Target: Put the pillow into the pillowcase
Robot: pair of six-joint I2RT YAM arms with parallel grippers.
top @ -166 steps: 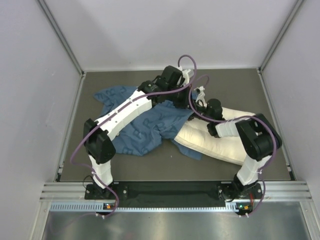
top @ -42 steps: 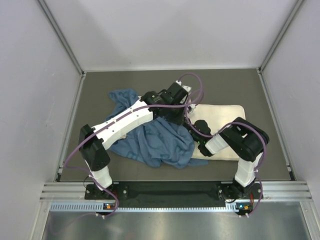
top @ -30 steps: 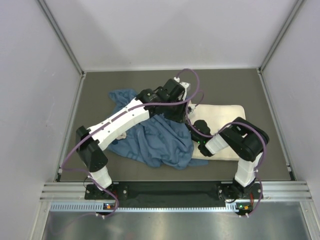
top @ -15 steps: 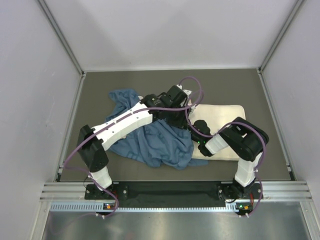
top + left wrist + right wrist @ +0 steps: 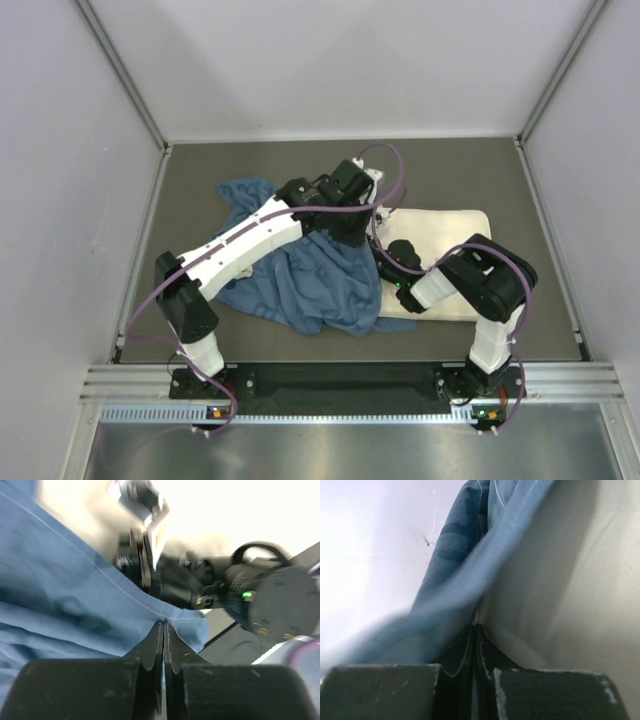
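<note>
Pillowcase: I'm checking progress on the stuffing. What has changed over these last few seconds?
The pillowcase was drawn right over the left end of the pillow, which swung level. The left gripper reopened, then shut on the hem. The right gripper stayed clamped on the fabric.

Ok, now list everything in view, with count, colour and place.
pillowcase: one, blue, crumpled mid-table, draped over the pillow's left end
pillow: one, cream-white, flat on the table's right half
table: one, dark grey-brown, under everything
walls: three, pale grey, left, back and right of the table
rail: one, silver, along the near edge
cables: two, purple, one looped along each arm
left arm: one, white and black, reaching over the pillowcase, jaws shut on its hem
right arm: one, white and black, bent over the pillow, jaws shut on the pillowcase edge beside the pillow
</note>
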